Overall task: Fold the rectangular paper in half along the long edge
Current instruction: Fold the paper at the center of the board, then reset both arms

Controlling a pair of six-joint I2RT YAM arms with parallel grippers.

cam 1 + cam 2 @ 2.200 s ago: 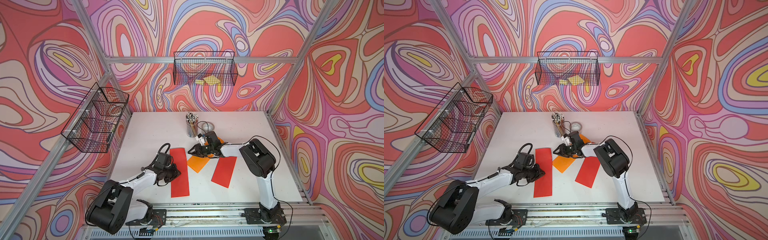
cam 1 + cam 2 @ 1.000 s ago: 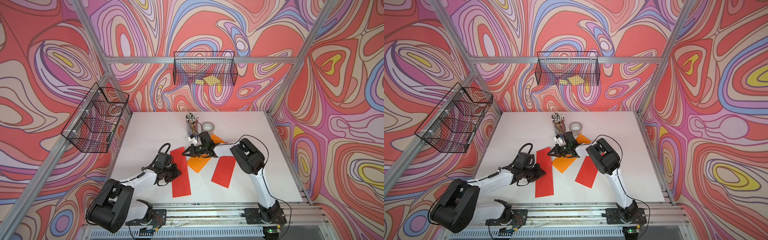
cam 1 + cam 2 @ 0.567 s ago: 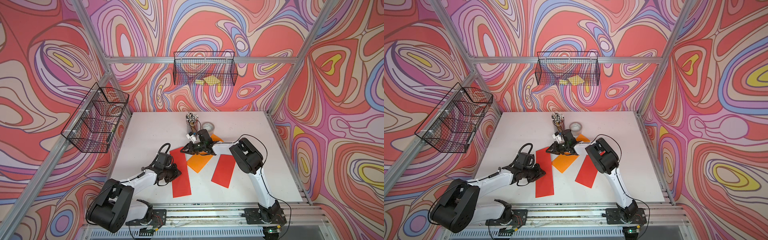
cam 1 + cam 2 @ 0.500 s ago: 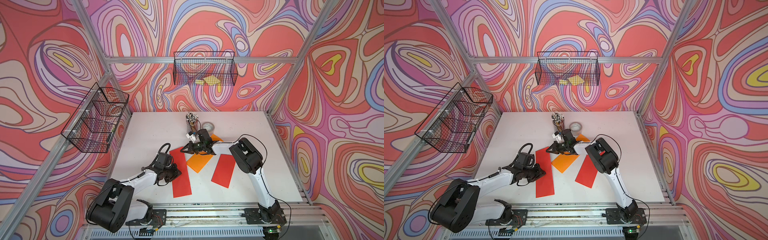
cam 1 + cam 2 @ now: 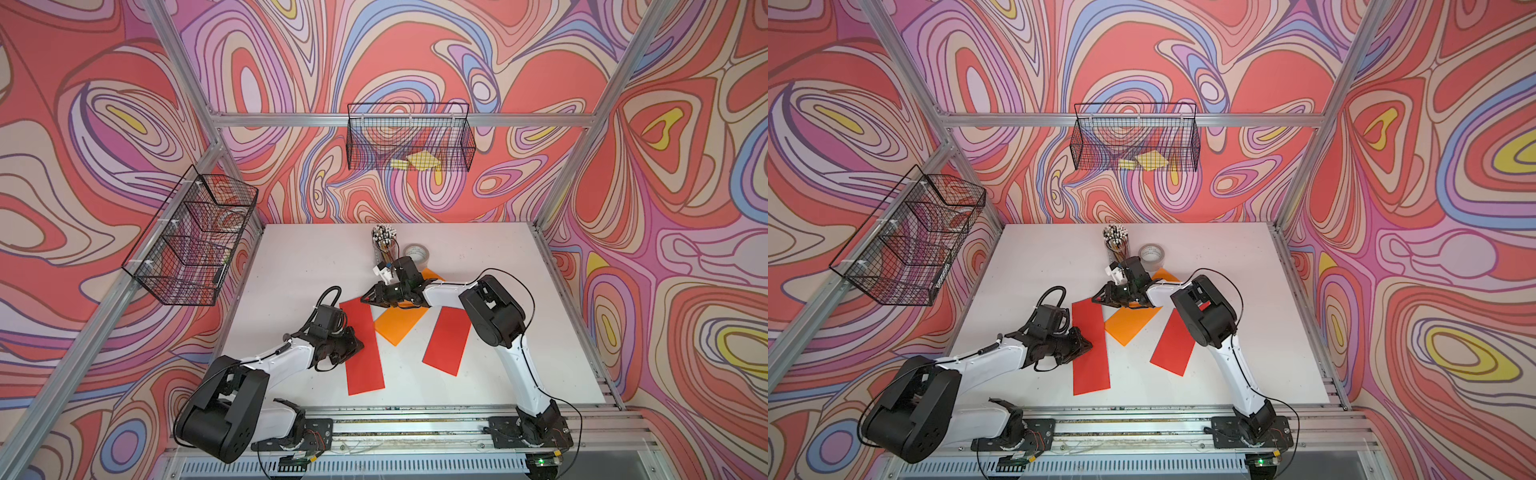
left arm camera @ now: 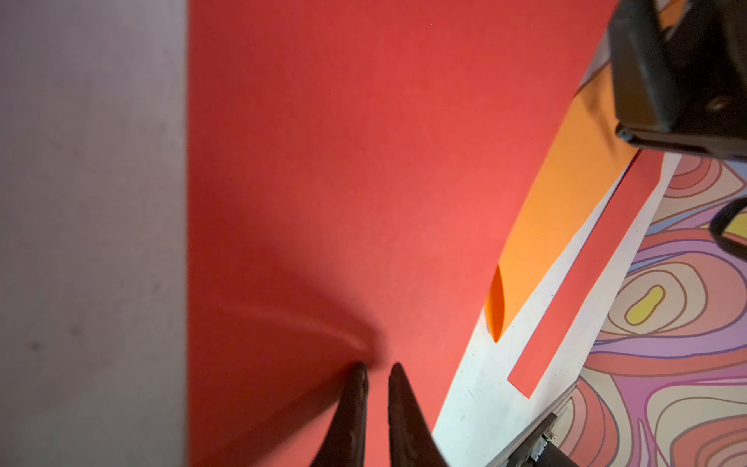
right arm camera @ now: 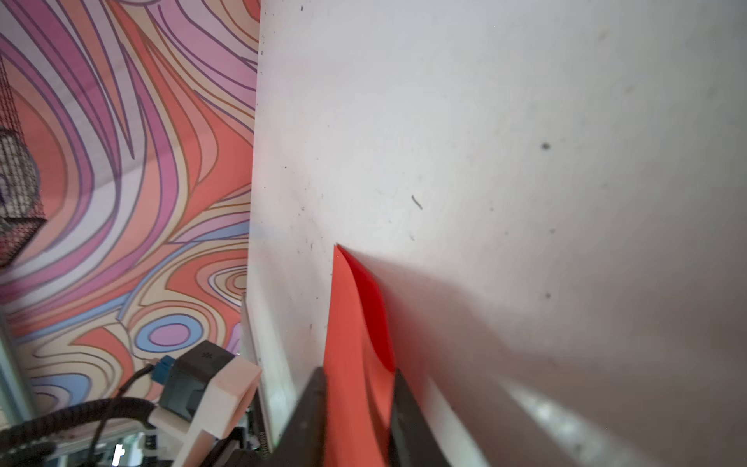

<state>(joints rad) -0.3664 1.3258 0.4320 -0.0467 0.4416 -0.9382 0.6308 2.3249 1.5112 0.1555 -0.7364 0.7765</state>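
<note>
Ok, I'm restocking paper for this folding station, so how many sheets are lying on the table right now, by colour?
Red sheets: 2, the left red sheet and the right red sheet
Orange sheets: 1, the orange sheet between them, partly hidden under the right arm
Total: 3

I can't read a single word, number or brand anywhere in here. The tape roll (image 5: 417,252) at the back of the table (image 5: 299,266) may carry some faint print on its inner ring, but from where I stand it's too small to make out. The arms, the papers and the wire baskets show no legible marking.
</note>
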